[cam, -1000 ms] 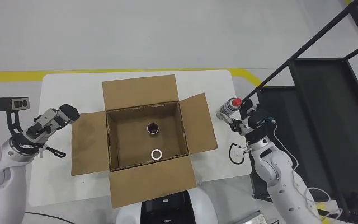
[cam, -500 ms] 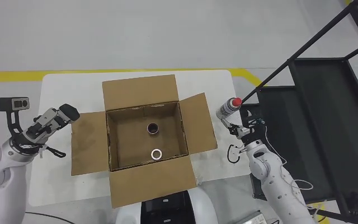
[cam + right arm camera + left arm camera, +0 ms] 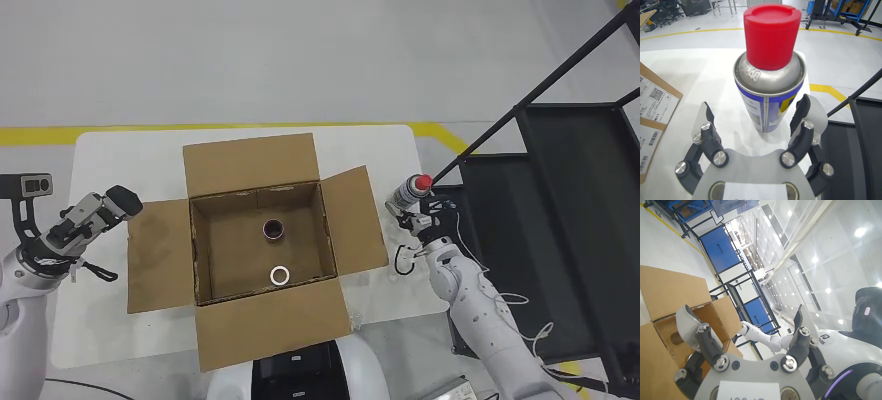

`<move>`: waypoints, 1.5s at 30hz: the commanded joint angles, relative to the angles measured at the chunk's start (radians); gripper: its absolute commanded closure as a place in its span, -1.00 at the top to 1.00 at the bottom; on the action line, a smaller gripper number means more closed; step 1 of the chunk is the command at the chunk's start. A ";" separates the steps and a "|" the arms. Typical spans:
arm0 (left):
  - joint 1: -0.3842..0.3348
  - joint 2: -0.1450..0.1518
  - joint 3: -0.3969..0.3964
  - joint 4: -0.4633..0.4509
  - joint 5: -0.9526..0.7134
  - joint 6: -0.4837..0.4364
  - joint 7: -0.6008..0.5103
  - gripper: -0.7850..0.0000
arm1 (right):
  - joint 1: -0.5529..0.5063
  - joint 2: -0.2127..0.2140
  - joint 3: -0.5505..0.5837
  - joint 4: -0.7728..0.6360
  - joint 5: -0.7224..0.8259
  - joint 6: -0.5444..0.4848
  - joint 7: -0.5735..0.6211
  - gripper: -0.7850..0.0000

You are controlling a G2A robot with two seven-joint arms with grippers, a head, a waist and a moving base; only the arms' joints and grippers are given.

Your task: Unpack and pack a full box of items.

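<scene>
An open cardboard box (image 3: 255,165) sits mid-table with its flaps spread. Inside it stand a brown-topped cylinder (image 3: 274,230) and a white-rimmed one (image 3: 280,274). A spray can (image 3: 406,195) with a red cap stands upright on the table right of the box. My right gripper (image 3: 425,213) is just beside it, open; in the right wrist view the spray can (image 3: 770,89) rises a little ahead of the gripper (image 3: 755,103), untouched by either finger. My left gripper (image 3: 118,200) hovers at the table's left side, open and empty (image 3: 742,311), facing the box (image 3: 668,291).
A dark metal rack (image 3: 560,200) with a slanted black bar (image 3: 530,95) stands close to the table's right edge, near the right arm. The box's right flap (image 3: 651,106) lies next to the can. Bare white table (image 3: 120,320) shows around the box.
My right gripper has come down lower beside the can and shifted a little left. The can stays upright in place. The left arm has not moved.
</scene>
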 commanded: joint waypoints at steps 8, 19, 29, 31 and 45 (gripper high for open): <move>0.000 0.000 0.000 0.000 0.000 0.000 0.000 1.00 | 0.074 -0.016 -0.029 0.078 -0.002 0.016 -0.045 -0.18; 0.000 0.000 0.000 0.000 0.000 0.000 0.000 1.00 | 0.091 -0.027 -0.018 0.094 0.068 -0.037 -0.145 -1.00; 0.000 0.000 0.000 0.000 0.000 0.000 0.000 1.00 | -0.136 0.018 0.175 -0.418 0.029 -0.127 -0.236 -1.00; 0.000 0.000 0.000 0.000 0.000 0.000 0.000 1.00 | -0.187 0.026 0.208 -0.563 0.019 -0.157 -0.195 -1.00; 0.000 0.000 0.000 0.000 0.000 0.000 0.000 1.00 | -0.228 0.034 0.068 -0.970 0.014 -0.257 0.354 -1.00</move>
